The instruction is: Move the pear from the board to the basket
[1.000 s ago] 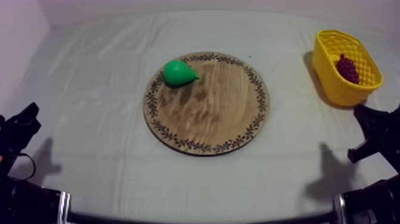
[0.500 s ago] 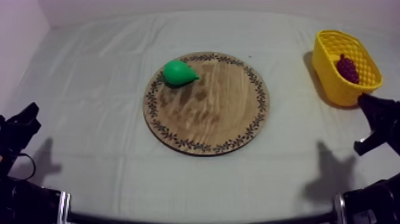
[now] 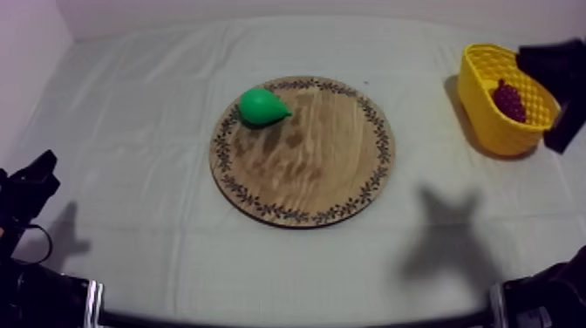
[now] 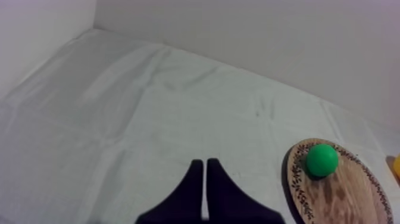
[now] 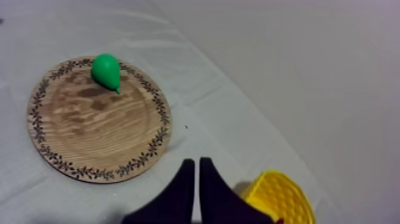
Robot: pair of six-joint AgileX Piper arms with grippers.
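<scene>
Left jaws and right jaws pressed together; the right pair is up by the basket, well away from the pear on the wooden board.

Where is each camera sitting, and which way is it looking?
Top: overhead, slanting down on board, pear and basket; left arm low, right arm by the basket.
Left wrist: on the left arm, looking past the shut left gripper over cloth to the board.
Right wrist: on the right arm, looking down past the shut right gripper at board and basket.
All three share board and pear.
</scene>
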